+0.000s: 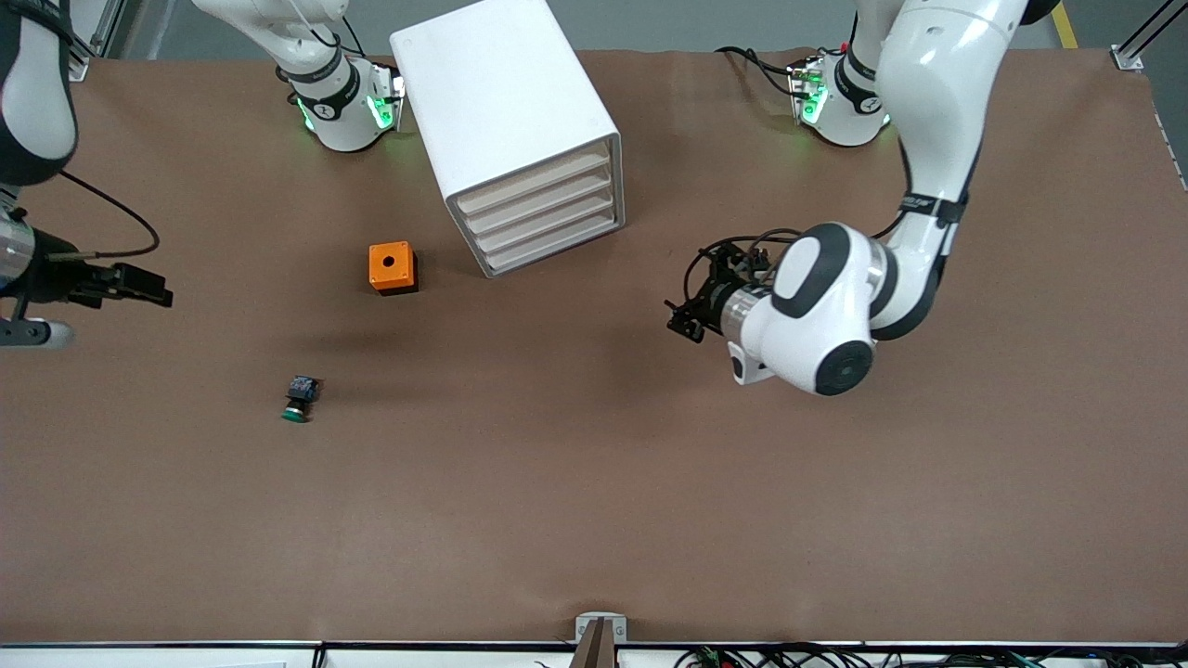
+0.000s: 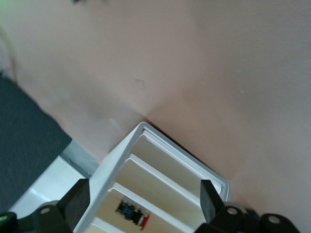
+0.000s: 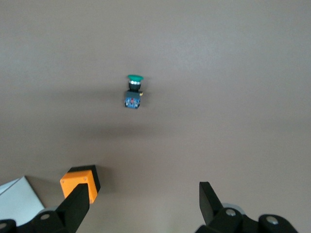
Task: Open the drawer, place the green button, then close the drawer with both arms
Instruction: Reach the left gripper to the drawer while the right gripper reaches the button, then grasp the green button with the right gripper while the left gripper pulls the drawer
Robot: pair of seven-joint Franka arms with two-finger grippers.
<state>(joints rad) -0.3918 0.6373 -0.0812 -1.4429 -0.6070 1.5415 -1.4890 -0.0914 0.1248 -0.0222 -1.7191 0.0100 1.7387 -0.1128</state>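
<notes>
The button (image 1: 301, 399) lies on its side on the tabletop (image 1: 594, 520), nearer the front edge than the orange box (image 1: 393, 267). The right gripper (image 1: 139, 283), fingers apart, hovers over the tabletop, well apart from it. The left gripper (image 1: 685, 315), jaws spread, faces the closed drawer unit (image 1: 520, 139); it should probably square up to one drawer front before pulling.

Bright light is shining from above; my white jointed arms (image 1: 919, 139) are casting soft shadows; my wrist pictures are looking blurry.

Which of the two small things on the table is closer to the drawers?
The orange box with the hole on top; it sits beside the drawer unit, while the green-capped button lies nearer the front camera.
</notes>
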